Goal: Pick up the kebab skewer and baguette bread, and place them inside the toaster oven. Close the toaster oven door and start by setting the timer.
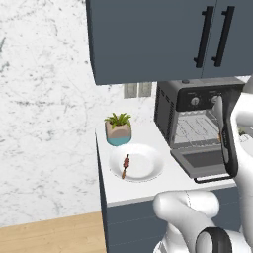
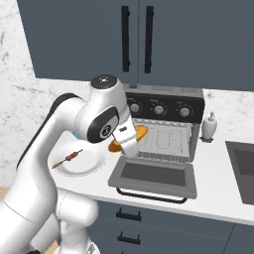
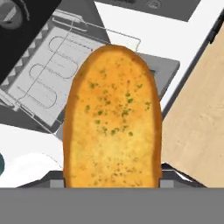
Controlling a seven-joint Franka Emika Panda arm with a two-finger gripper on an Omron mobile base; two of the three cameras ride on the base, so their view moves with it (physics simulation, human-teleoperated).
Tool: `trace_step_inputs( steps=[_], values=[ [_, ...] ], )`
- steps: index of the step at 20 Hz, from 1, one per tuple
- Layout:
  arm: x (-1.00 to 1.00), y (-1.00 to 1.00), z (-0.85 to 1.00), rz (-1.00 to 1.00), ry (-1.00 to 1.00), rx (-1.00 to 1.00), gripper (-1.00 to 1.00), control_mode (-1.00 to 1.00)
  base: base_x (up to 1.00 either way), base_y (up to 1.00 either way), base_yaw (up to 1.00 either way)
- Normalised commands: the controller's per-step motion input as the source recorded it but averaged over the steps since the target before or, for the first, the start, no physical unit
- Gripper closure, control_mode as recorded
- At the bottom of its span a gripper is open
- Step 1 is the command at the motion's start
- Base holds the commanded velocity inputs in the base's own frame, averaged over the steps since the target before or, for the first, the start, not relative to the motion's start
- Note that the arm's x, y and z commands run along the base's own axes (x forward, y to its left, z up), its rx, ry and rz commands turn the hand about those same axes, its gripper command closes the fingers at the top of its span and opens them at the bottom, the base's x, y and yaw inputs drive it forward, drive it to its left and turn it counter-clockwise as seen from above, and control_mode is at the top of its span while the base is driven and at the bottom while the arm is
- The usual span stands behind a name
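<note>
The one toaster oven [image 2: 161, 129] stands with its toaster oven door [image 2: 153, 177] dropped open and its rack bare, so neither food is inside, and closing and the timer remain. The gripper [image 2: 130, 140] clamps the single baguette bread [image 3: 113, 122] just before the opening. One kebab skewer [image 1: 125, 165] lies on the white plate [image 1: 148, 170].

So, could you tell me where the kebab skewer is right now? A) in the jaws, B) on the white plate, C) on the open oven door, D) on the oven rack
B: the skewer lies on the plate left of the oven, while the jaws hold the baguette.
</note>
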Motion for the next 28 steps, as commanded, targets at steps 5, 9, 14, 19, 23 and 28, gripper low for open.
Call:
trace_step_inputs(
  steps=[5,9,14,19,23,28],
  values=[
    [0.3,-0.35,-0.02,-0.59,-0.18,0.26,1.0,-1.0,0.0,0.0,0.0],
    [0.57,0.01,-0.09,-0.21,-0.15,0.15,1.0,-1.0,0.0,0.0,0.0],
    [0.58,0.02,-0.07,-0.15,-0.08,0.15,1.0,-1.0,0.0,0.0,0.0],
    [0.18,-0.11,-0.1,-0.02,-0.05,0.1,1.0,-1.0,0.0,0.0,0.0],
    [0.05,-0.12,-0.08,0.0,-0.05,0.02,1.0,-1.0,0.0,0.0,0.0],
    [0.22,0.0,-0.23,0.02,-0.15,0.0,1.0,-1.0,0.0,0.0,0.0]
  ],
)
